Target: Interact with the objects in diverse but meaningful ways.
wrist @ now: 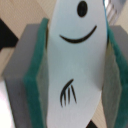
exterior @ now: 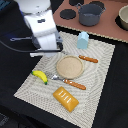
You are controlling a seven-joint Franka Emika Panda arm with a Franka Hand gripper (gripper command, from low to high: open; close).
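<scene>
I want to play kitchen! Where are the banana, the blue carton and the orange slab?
yellow banana [exterior: 39, 76]: exterior view, middle of its curved body.
pale blue carton [exterior: 82, 40]: exterior view, its front face.
yellow-orange rectangular slab [exterior: 66, 98]: exterior view, centre of its top.

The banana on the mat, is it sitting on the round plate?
No, the banana lies on the mat toward the exterior view's left, apart from the round plate.
</scene>
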